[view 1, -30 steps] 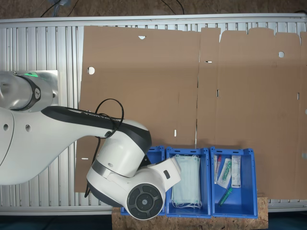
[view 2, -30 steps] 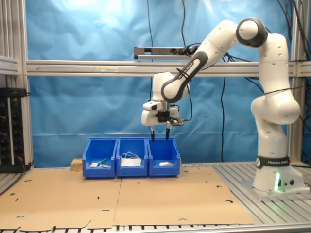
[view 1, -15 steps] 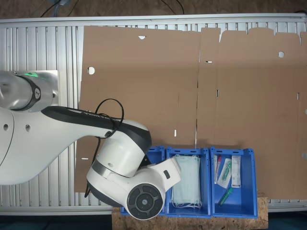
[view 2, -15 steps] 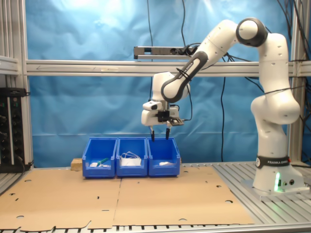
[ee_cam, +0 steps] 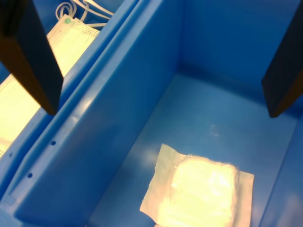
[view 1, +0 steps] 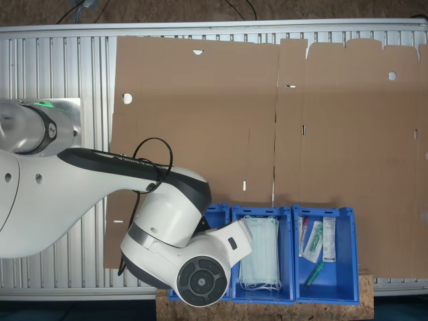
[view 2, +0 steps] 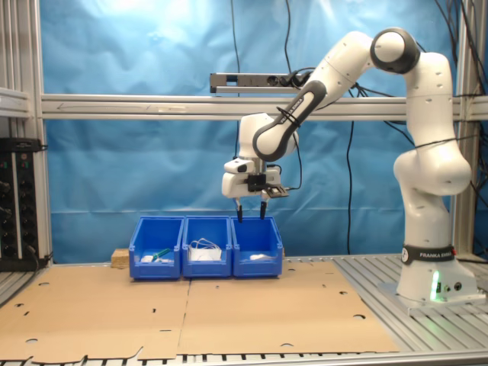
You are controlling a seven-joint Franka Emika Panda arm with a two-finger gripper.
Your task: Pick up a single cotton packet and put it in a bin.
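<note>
Open air separates the gripper (view 2: 251, 210) from the bin (view 2: 257, 245) below; its walls (ee_cam: 109, 118) hem the floor.

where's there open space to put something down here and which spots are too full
The bin under the open hand has bare floor all around the cotton packet. The cardboard in front of the bins is open too. Crowded: the middle bin, covered by face masks, and the far bin with strip packets.
</note>
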